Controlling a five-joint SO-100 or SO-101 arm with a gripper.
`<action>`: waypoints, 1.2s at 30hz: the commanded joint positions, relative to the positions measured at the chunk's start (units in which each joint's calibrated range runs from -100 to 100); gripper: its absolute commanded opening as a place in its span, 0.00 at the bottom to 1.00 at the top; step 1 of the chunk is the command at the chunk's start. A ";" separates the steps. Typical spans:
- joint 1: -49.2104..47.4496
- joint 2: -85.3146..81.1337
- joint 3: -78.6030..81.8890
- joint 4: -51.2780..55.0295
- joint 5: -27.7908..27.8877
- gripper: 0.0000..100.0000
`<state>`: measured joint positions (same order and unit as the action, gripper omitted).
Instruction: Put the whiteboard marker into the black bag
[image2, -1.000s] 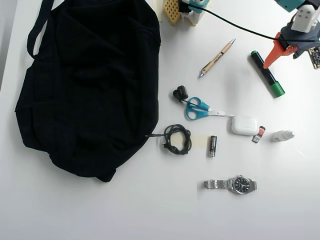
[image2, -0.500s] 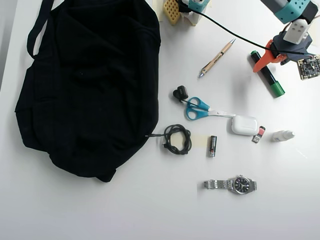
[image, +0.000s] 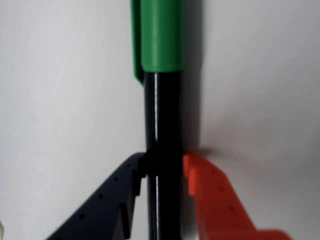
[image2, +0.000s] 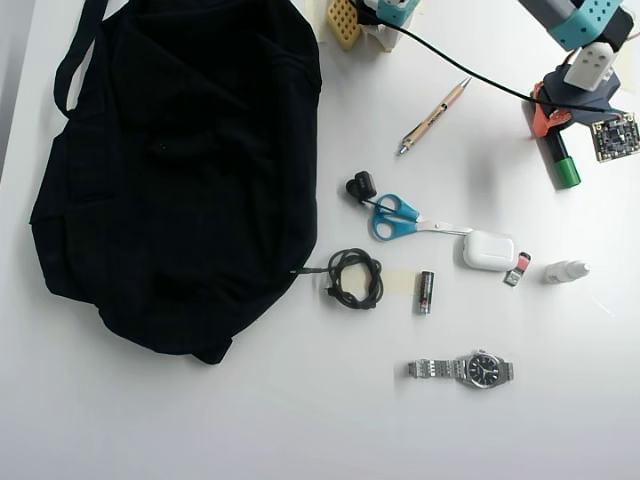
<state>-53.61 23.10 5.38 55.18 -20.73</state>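
In the wrist view the gripper (image: 164, 162) has its two jaws, one dark and one orange, pressed against either side of the whiteboard marker (image: 162, 115), clamped on the black barrel just below the green cap. The marker runs straight up toward twelve o'clock, the cap filling the top of the frame, with white table (image: 60, 100) behind it.

In the overhead view the gripper (image2: 549, 122) sits at about two o'clock from the middle of the table (image2: 300, 420), and the marker (image2: 562, 160) pokes out from under it toward six o'clock, green cap at the far end, lying on or just above the surface; which of the two cannot be told. The black bag (image2: 180, 180) sprawls over the side of the table toward nine and ten o'clock, well apart from the marker, its strap (image2: 75, 55) looping off at eleven o'clock.

Between them lie a tan pen (image2: 434, 117) at one o'clock, blue-handled scissors (image2: 395, 217) near the centre, a coiled black cable (image2: 354, 278) just beside the bag's edge, a white earbud case (image2: 488, 250) at three o'clock, and a wristwatch (image2: 465, 369) at five o'clock.
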 joint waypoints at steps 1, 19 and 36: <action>0.44 -0.94 -0.43 -0.22 -0.19 0.02; 50.17 -15.47 -38.08 42.24 17.90 0.02; 80.17 -15.55 -31.16 38.71 21.26 0.44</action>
<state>26.97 10.84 -24.74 95.14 0.22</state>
